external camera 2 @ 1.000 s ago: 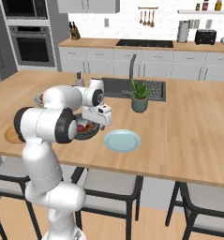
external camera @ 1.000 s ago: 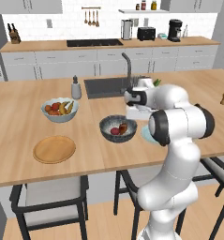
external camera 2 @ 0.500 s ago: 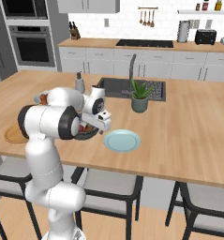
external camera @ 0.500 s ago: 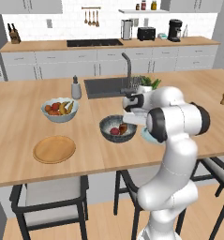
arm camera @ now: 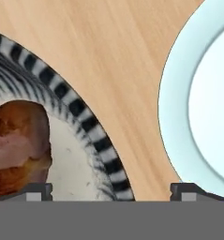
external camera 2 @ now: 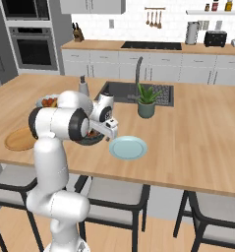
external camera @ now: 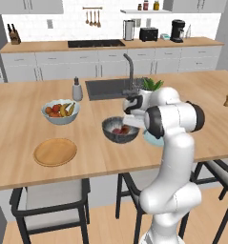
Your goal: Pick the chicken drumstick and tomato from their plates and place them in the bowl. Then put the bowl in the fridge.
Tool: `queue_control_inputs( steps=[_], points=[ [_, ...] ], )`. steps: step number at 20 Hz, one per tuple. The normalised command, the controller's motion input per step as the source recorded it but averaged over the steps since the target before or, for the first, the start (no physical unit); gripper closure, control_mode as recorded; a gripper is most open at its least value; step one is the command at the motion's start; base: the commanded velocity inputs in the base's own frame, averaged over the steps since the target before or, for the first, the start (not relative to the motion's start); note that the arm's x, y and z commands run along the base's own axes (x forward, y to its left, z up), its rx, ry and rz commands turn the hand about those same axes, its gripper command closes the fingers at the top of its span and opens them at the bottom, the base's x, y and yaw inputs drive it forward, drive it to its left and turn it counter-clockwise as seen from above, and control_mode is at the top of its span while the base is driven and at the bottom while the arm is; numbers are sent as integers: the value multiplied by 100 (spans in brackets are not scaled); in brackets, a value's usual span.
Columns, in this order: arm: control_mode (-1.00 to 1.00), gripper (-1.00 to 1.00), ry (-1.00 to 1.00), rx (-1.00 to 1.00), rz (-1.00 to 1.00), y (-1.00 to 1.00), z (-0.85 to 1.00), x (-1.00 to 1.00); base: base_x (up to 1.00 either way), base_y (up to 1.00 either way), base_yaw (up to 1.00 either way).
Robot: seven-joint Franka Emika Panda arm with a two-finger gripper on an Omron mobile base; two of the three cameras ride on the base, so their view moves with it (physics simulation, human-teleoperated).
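Now open claw [arm camera: 111,190] over bowl [arm camera: 92,129] rim, drumstick [arm camera: 17,145] inside

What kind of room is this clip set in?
A rendered home kitchen: a wooden island with an inset sink and tap, a wall oven, and a toaster and coffee maker on the back counter.

white arm rising from lower left, bent over the wooden island [external camera 2: 197,142]. gripper [external camera 2: 110,131] low at the near right edge of the dark bowl [external camera 2: 92,138], mostly hidden behind the arm. light-blue plate [external camera 2: 128,147] just right of the bowl, bare. tan wooden plate [external camera 2: 18,140] at far left, partly behind the arm. fruit bowl [external camera 2: 48,102] peeking behind the shoulder. potted plant [external camera 2: 147,101] beside the sink [external camera 2: 120,91]. wall oven [external camera 2: 31,47] at back left.
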Motion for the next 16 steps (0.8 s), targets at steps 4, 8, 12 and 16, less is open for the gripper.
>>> queue_control_inputs(
  steps=[4, 8, 12, 16],
  points=[
    [-100, 100, 0, 0, 0, 2, -29, 17, 0, 0, 0],
    [-100, 100, 0, 0, 0, 1, -11, -4, 0, 0, 0],
    [-100, 100, 0, 0, 0, 13, -11, -11, 0, 0, 0],
    [-100, 100, -1, 0, 0, 7, -10, -8, 0, 0, 0]
  ],
)
